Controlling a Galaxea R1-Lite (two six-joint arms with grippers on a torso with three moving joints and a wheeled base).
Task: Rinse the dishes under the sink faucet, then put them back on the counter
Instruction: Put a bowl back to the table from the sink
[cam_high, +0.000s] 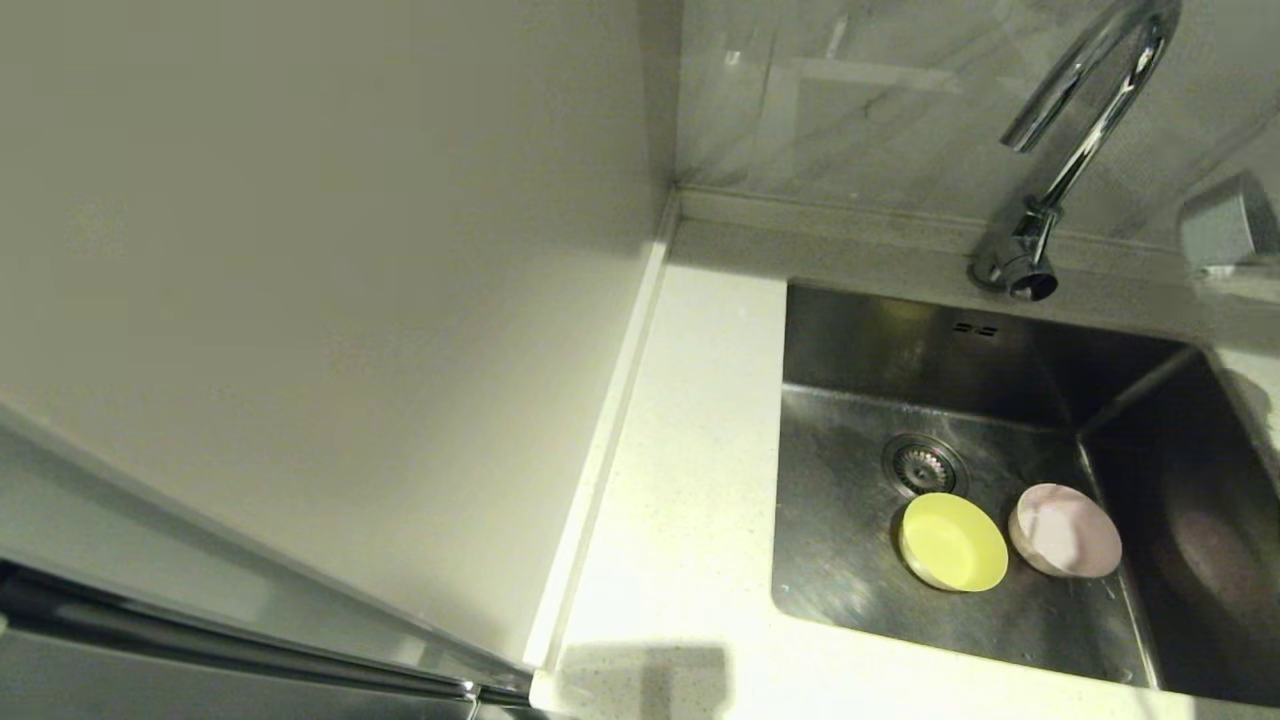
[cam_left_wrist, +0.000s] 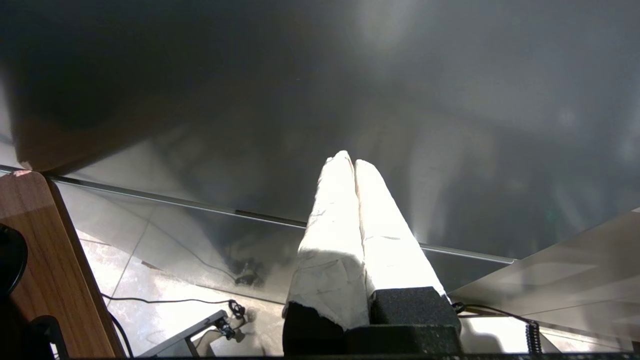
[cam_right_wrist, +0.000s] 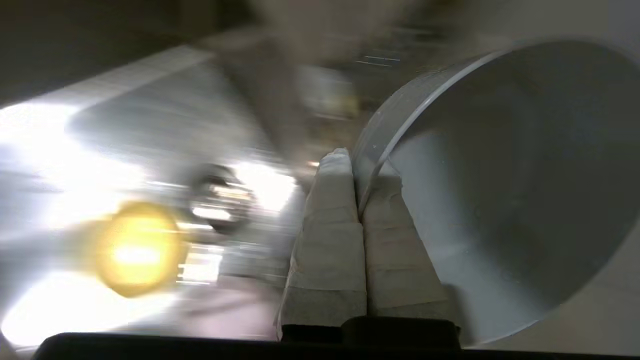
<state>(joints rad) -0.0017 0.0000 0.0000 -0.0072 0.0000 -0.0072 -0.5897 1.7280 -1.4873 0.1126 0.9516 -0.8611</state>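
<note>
Right gripper (cam_right_wrist: 356, 190): pinched on the pale blue bowl's (cam_right_wrist: 500, 200) rim, above the sink (cam_high: 850, 340).
Yellow bowl (cam_high: 953, 542), pink bowl (cam_high: 1065, 530): beside the drain (cam_high: 923, 465).
Risk: thin rim grip may slip.
Left gripper (cam_left_wrist: 352, 165): closed, parked away from the sink.

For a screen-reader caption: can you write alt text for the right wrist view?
The right gripper is shut on the rim of a pale blue bowl, one finger inside it and one outside. Behind, motion-blurred, lie the steel sink and a yellow bowl.

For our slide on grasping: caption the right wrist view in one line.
Right gripper shut on the rim of the blue bowl, above the blurred sink.
</note>
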